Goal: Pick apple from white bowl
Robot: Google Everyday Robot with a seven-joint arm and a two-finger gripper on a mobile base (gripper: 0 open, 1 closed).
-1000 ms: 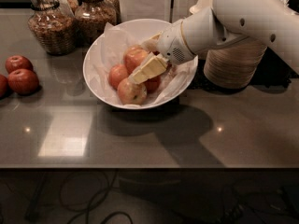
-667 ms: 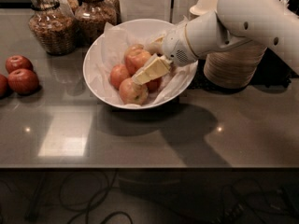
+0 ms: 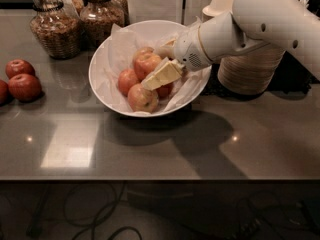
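The white bowl (image 3: 102,64), lined with crinkled white paper, stands at the middle back of the grey counter. It holds several apples. The largest, an orange-red apple with pale patches (image 3: 146,63), lies at the back of the pile. A smaller apple (image 3: 127,80) lies to its left, another (image 3: 142,98) at the front, and a dark red one (image 3: 165,90) shows under the gripper. My gripper (image 3: 162,73), cream-coloured on a white arm that comes from the upper right, is inside the bowl just right of the large apple and over the pile.
Three dark red apples (image 3: 21,79) lie on the counter at the left edge. Two glass jars (image 3: 52,26) stand at the back left. A stack of beige disposable bowls (image 3: 250,69) stands right of the white bowl, behind my arm.
My arm and gripper have shifted slightly to the right over the bowl. The apples in the bowl have moved slightly to the right.
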